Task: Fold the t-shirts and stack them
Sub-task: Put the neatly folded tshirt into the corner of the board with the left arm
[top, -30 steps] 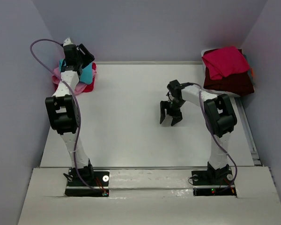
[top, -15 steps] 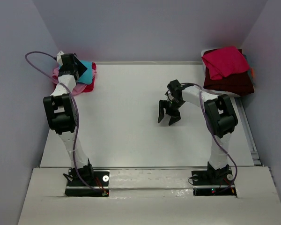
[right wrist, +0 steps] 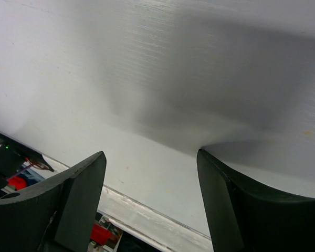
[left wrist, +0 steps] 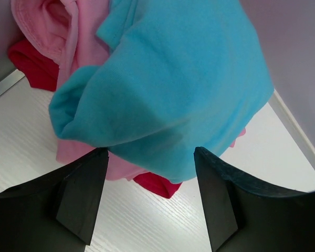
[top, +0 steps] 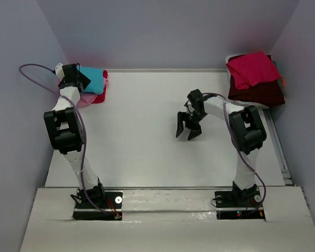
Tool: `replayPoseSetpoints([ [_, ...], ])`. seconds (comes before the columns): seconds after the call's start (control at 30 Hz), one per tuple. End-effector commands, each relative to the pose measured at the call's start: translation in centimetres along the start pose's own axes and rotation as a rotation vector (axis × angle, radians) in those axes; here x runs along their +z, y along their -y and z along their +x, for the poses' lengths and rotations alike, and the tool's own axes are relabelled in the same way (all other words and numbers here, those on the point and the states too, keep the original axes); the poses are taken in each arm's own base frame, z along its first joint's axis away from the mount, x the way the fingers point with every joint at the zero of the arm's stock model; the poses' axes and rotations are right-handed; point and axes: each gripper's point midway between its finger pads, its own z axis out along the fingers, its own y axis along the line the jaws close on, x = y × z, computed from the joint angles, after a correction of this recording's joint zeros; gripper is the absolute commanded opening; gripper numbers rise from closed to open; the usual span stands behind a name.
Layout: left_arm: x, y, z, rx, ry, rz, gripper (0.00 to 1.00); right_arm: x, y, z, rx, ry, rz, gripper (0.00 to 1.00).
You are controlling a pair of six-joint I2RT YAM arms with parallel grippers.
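Left gripper (left wrist: 149, 157), jaws apart and empty, hovers just above the turquoise shirt (left wrist: 168, 89): likely soft, light, floppy; pinch its bunched near edge.

Left arm (top: 65, 128) is stretched out long, reaching far forward and off to its own side, with the elbow joint sitting about midway along. Left pincer (left wrist: 150, 152) is at the far end, jaws spread wide, the dark fingers (left wrist: 84, 194) well apart and gripping nothing. Over to the right arm (top: 247, 128): it's bent sharply at the elbow, forearm swung inward toward the middle. Right pincer (top: 185, 135) hangs tilted downward, jaws wide apart as well. Its wrist view shows both fingers (right wrist: 79, 199) splayed with nothing pinched between them.
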Motion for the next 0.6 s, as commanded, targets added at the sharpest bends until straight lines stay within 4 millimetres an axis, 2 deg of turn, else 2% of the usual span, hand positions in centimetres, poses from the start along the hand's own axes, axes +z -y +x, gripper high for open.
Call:
replayPoseSetpoints([
  [0.0,0.1,1.3,-1.4,-0.026,0.016,0.03,0.78,-0.3,-0.5,-1.3,-0.022,0.029,-0.018,0.76],
  [0.27,0.0,0.6,-0.3,-0.027,-0.017,0.012,0.78,-0.2,-0.5,-1.3,-0.018,0.022,-0.018,0.76],
  [0.33,-0.7,0.6,-0.2,-0.03,-0.018,0.029,0.78,-0.3,-0.6,-1.3,-0.02,0.024,-0.019,0.76],
  [0.37,-1.5,0.9,-0.8,-0.038,-0.002,0.041,0.78,-0.4,-0.6,-1.4,-0.019,0.027,-0.021,0.76],
  [0.43,-2.1,0.5,-0.6,-0.042,-0.004,0.034,0.78,-0.6,-0.8,-1.5,-0.021,0.031,-0.022,0.76],
  [0.5,-3.4,0.7,-1.2,-0.047,0.009,0.048,0.78,-0.6,-0.8,-1.5,-0.018,0.031,-0.022,0.77],
  [0.53,-3.8,0.5,-0.8,-0.046,0.002,0.048,0.78,-0.7,-0.9,-1.6,-0.019,0.034,-0.024,0.77],
  [0.57,-4.9,1.0,-1.2,-0.046,0.005,0.08,0.78,-0.9,-1.1,-1.7,-0.019,0.039,-0.028,0.77],
])
